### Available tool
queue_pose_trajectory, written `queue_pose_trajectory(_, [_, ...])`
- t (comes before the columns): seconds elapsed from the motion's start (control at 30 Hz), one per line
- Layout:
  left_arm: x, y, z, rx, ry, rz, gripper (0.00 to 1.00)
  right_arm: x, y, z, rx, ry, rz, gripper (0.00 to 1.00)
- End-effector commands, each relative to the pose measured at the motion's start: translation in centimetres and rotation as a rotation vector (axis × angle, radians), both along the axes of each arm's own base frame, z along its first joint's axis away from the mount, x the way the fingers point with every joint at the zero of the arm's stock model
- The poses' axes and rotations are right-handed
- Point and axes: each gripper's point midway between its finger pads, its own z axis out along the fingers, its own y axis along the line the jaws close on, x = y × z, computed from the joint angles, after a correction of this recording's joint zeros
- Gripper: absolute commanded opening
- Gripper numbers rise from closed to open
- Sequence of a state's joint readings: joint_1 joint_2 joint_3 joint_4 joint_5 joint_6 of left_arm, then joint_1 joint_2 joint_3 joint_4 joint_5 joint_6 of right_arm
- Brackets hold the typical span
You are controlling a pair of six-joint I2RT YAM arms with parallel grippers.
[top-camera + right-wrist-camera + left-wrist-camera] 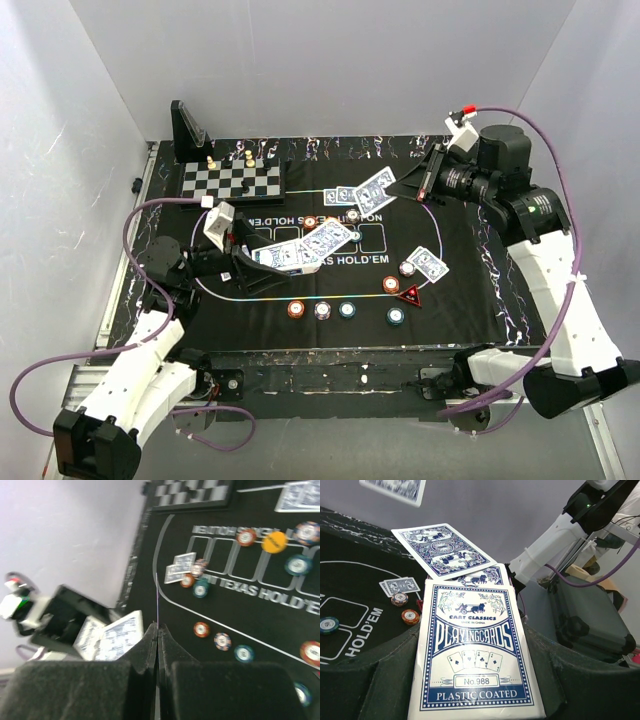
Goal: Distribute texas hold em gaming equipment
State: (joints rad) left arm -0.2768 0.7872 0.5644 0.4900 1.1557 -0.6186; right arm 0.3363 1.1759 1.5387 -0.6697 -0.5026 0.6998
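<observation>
While both arms hang over the desk (470, 300), we log the left gripper (470, 695) clamped across the card pack (470, 630), pads on its two long edges, with loose playing cards (442, 547) fanning out of its far end, held above the near-left part of the layout. The right gripper (158, 630) has its fingers pressed together. A thin pale line rises from the seam, and we read it as a single card (375, 187) pinched edge-on above the far right of the layout. On the desk we see a row of poker chips (322, 309) along the near line, a face-down pair of cards (428, 265) with chips just beside it, the red triangular marker (411, 296) and a yellow disc (274, 542) by the centre boxes. The chessboard (232, 181) sits far left and is not ours. On handling, we judge the cards light, thin and bendy, and slippery since the pack says plastic coated. Flat on the desk they look hard to get under, so we would pinch an overhanging edge or draw from the fan. The pack looks like stiffish cardboard: grip it across the width, gently, or it crushes and cards slip out the open end. The chips look rigid, small and light; take them across the rim, as they may roll if dropped on edge.
</observation>
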Motion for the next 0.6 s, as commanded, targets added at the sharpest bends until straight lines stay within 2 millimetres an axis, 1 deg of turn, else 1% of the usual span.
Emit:
queue_pose_trajectory(0.0, [-1.5, 0.3, 3.8, -0.064, -0.102, -0.016, 0.00, 1.6, -2.7, -5.2, -0.224, 0.029, -0.093, 0.01])
queue_pose_trajectory(0.1, [-1.7, 0.5, 4.6, -0.074, -0.121, -0.012, 0.00, 2.2, -2.8, -8.1, -0.265, 0.066, -0.089, 0.01])
queue_pose_trajectory(0.17, [-1.9, 0.5, 5.1, -0.082, -0.137, -0.012, 0.00, 2.9, -3.2, -10.0, -0.309, 0.089, -0.112, 0.01])
queue_pose_trajectory(0.27, [-2.1, 0.6, 5.8, -0.097, -0.148, -0.004, 0.00, 4.1, -3.1, -12.6, -0.364, 0.115, -0.118, 0.01])
queue_pose_trajectory(0.33, [-2.2, 0.6, 6.1, -0.099, -0.152, -0.003, 0.00, 4.3, -2.4, -14.0, -0.393, 0.134, -0.085, 0.01])
queue_pose_trajectory(0.37, [-2.3, 0.6, 6.2, -0.098, -0.154, -0.004, 0.00, 4.4, -1.7, -14.8, -0.424, 0.135, -0.072, 0.01])
queue_pose_trajectory(0.4, [-2.3, 0.7, 6.3, -0.096, -0.154, -0.004, 0.00, 4.5, -1.4, -15.1, -0.441, 0.126, -0.066, 0.01])
queue_pose_trajectory(0.43, [-2.3, 0.7, 6.3, -0.092, -0.158, -0.006, 0.00, 4.7, -0.5, -15.9, -0.469, 0.122, -0.046, 0.01])
queue_pose_trajectory(0.57, [-2.4, 0.6, 6.5, -0.083, -0.158, -0.011, 0.00, 5.6, 1.2, -17.6, -0.574, 0.101, -0.024, 0.01])
